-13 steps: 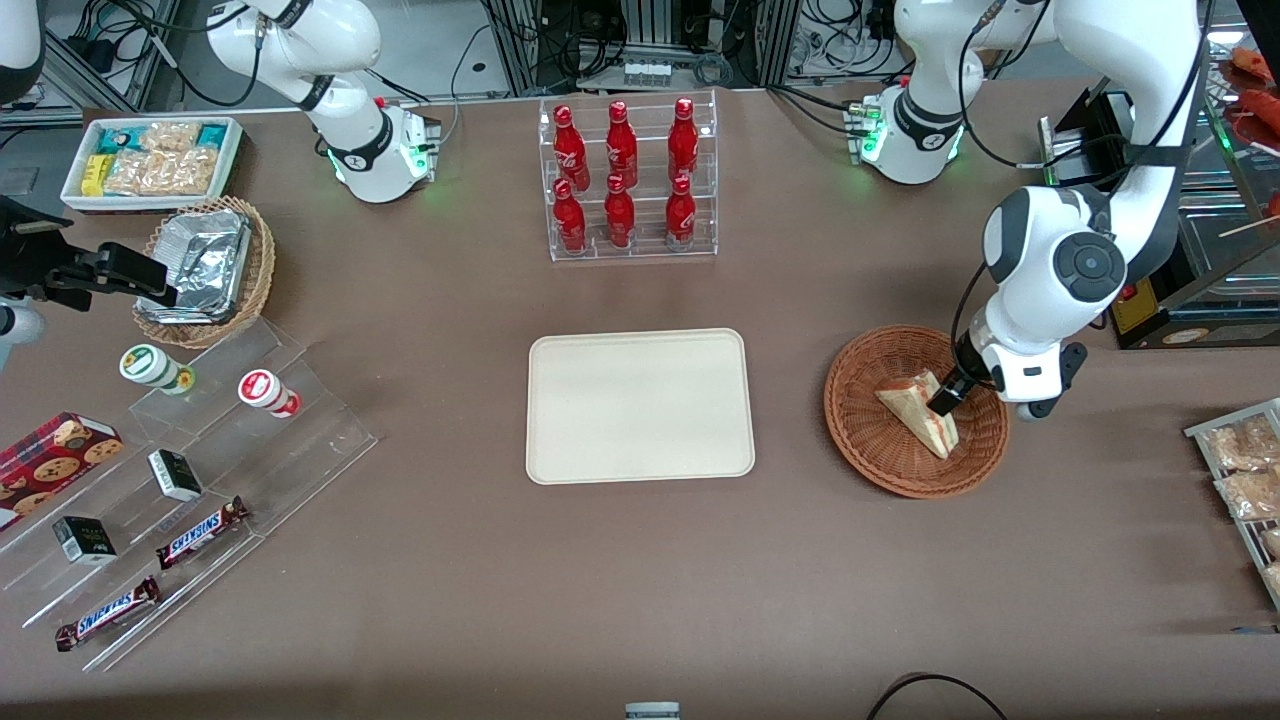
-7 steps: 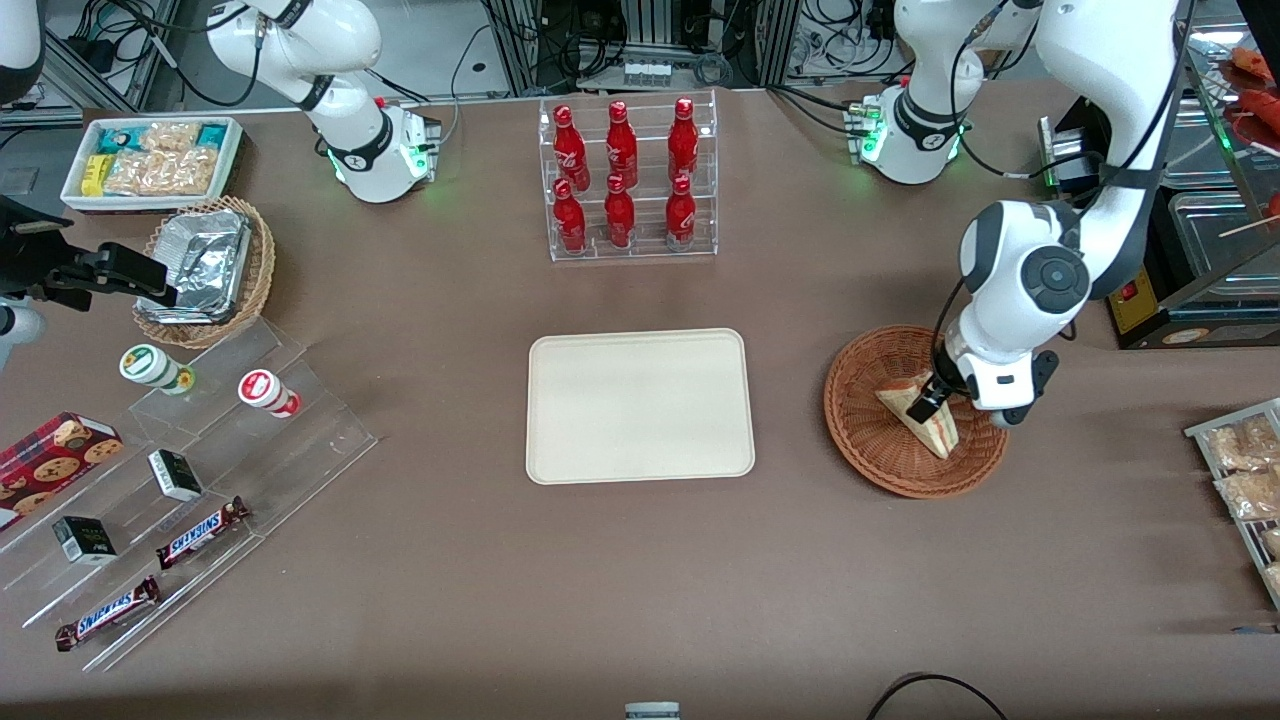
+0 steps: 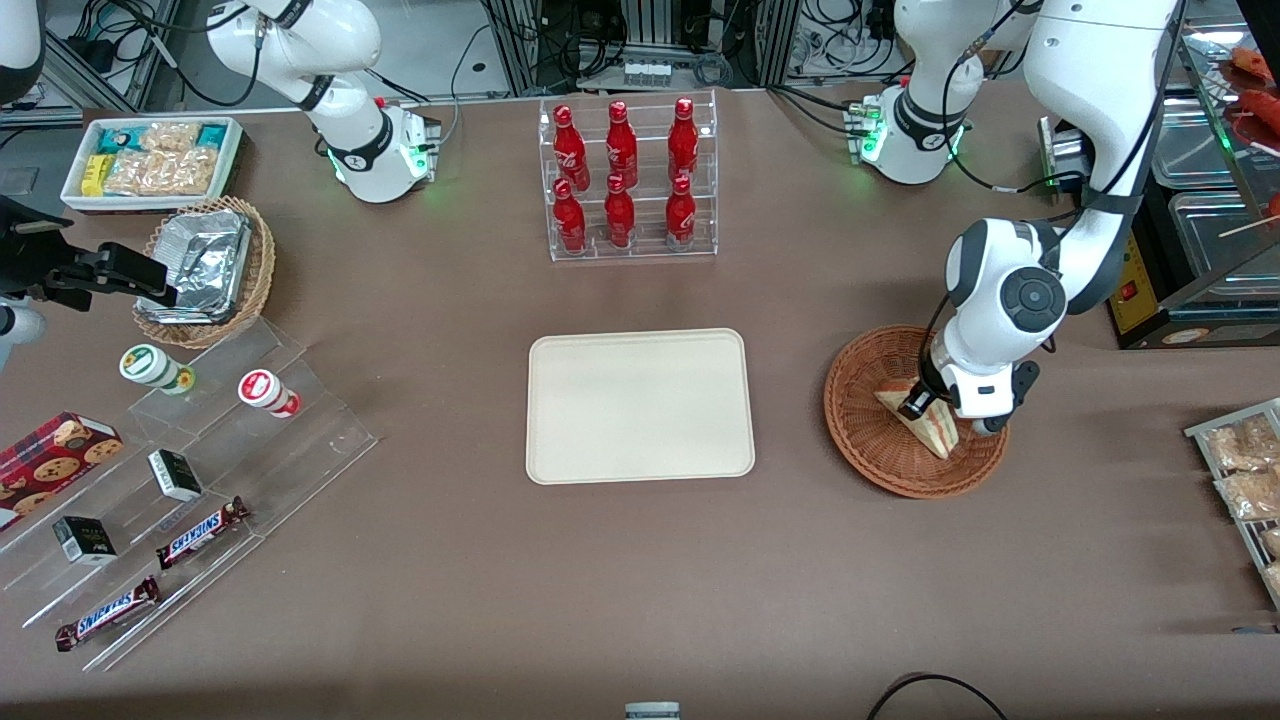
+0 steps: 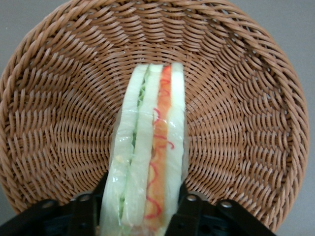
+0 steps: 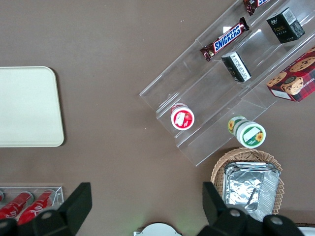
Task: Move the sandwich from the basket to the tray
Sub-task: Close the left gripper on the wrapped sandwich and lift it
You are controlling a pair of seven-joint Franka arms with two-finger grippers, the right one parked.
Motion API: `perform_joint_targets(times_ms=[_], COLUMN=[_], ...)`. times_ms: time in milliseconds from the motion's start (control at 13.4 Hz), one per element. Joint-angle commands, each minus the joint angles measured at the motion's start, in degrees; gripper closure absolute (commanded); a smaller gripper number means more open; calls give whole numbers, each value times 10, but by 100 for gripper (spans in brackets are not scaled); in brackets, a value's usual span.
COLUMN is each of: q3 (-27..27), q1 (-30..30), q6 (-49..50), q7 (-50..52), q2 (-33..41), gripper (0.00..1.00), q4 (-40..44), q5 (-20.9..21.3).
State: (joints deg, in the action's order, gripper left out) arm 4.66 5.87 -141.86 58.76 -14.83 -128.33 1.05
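Note:
The sandwich (image 3: 932,432), a pale bread wedge in clear wrap with red, orange and green layers, lies in the round reddish-brown wicker basket (image 3: 853,430) toward the working arm's end of the table. My left gripper (image 3: 914,404) is down in the basket, with one black finger on each side of the sandwich and pressed against it. In the left wrist view the sandwich (image 4: 147,147) stands on edge between the fingers (image 4: 189,209) of the gripper (image 4: 141,201), with the basket (image 4: 241,98) wall around it. The cream tray (image 3: 640,405) lies bare at the table's middle; it also shows in the right wrist view (image 5: 24,105).
A clear rack of red bottles (image 3: 625,180) stands farther from the camera than the tray. A tan basket of foil containers (image 3: 205,265), a white snack box (image 3: 150,160) and an acrylic stand with snacks (image 3: 180,480) lie toward the parked arm's end. A rack of packets (image 3: 1240,470) is beside the basket.
The left arm's wrist has swung toward the tray and the gripper has settled lower around the sandwich. The sandwich stays in the same place in the basket.

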Motion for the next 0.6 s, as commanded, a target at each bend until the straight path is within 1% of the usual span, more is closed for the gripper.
perform_joint_targets(times_ms=[0,224,299,523], q3=[-3,6,9,10], q1=[2,9,23,86], q6=[53,123,134,158], q7=[-29,-41,-54,-79], q2=[34,33,29,-14], gripper=[100,100,100,100], q4=[18,73,90,152], q5=[7,8,10,11])
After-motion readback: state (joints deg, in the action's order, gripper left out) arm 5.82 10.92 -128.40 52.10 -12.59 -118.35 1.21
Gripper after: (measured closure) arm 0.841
